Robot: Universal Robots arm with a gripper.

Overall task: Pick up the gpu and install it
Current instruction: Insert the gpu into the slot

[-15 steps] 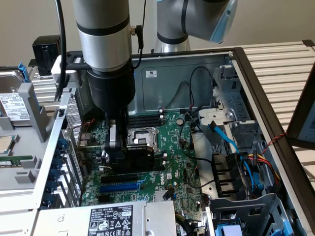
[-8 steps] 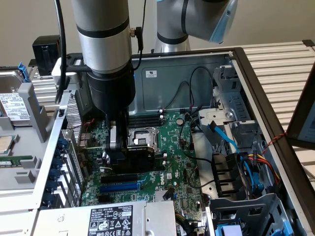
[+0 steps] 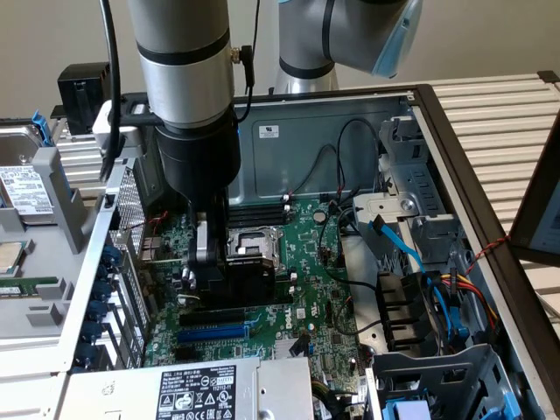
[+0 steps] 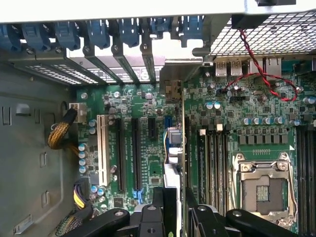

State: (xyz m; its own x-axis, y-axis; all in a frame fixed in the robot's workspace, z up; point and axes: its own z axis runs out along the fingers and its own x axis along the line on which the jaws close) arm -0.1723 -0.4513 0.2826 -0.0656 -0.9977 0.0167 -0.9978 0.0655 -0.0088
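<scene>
Gripper (image 4: 175, 200): was clamped on the gpu (image 3: 249, 278), which was held on edge. The card was held low over the motherboard (image 3: 325, 289), among its slots, with the bracket toward the case (image 4: 29, 148) rear edge. Full seating could not be told. Step judged: installing. Connector-to-slot alignment and a straight downward press were judged needed.

A green motherboard (image 3: 302, 293) dotted with silver-topped capacitors, in a grey steel case (image 3: 350, 122). The gripper (image 4: 174, 197) is black and the arm (image 3: 179, 35) silver, banded in black. The gpu (image 3: 247, 282) shows a black shroud. Blue colours one slot (image 3: 213, 332), a flat cable (image 3: 398, 241) and the latch clips (image 4: 98, 32). Another slot (image 4: 103, 148) is white. The twisted wires (image 4: 256, 74) are red and black, the leads (image 4: 79, 195) yellow and black, and the braided sleeve (image 4: 59, 136) is gold.
</scene>
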